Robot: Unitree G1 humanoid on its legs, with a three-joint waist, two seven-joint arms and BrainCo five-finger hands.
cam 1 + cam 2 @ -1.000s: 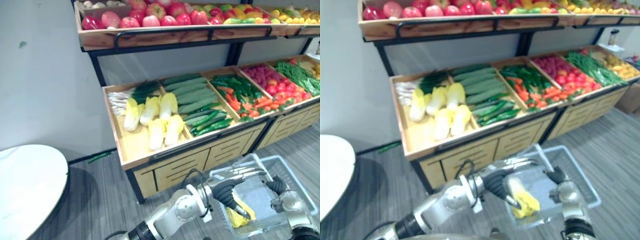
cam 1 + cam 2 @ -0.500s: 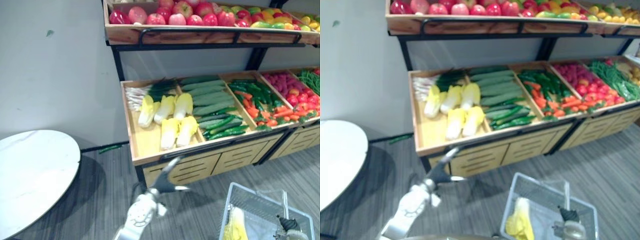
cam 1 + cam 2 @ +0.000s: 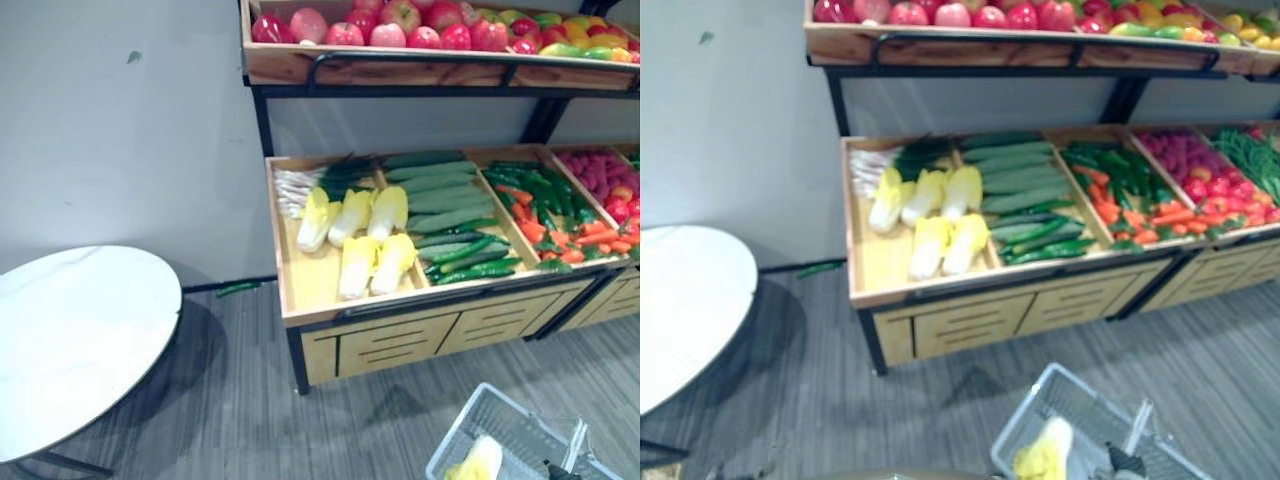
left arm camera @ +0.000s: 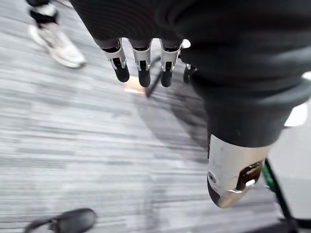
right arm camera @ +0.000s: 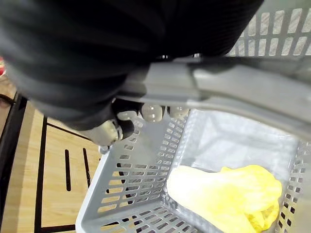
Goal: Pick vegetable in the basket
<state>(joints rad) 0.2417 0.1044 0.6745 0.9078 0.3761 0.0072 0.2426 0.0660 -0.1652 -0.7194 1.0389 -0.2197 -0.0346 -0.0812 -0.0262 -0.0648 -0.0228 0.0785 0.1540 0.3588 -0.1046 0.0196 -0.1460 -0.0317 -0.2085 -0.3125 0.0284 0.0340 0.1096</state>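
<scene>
At far left stands a round white table (image 3: 80, 340), bare; the left robot hand (image 4: 142, 60) hangs low over the grey striped floor (image 4: 73, 145), fingers straight and spread, thumb apart, holding nothing; a person's shoe (image 4: 56, 43) lies beyond its fingertips.

At centre the wooden shelf (image 3: 300, 285) carries loose napa cabbages (image 3: 360, 265), with cucumbers (image 3: 440, 195) just beside them to the right.

At lower right the grey mesh basket (image 3: 490, 415) sits in front of the shelf and well below it; one yellow napa cabbage (image 5: 223, 191) lies inside on its floor, against the wall; the right robot hand (image 5: 146, 111) is curled round the basket's handle (image 5: 233, 87).

By my reading one vegetable is in, and the step in hand is a fresh reach to the shelf; to do it well, hold the basket level so the cabbage does not roll; bring the empty hand up over a cabbage lengthwise; close round its thick middle, not the leaf tips; lift clear of the shelf's front edge before swinging across.

No label, brand or writing can be made out on the basket or the shelf.
</scene>
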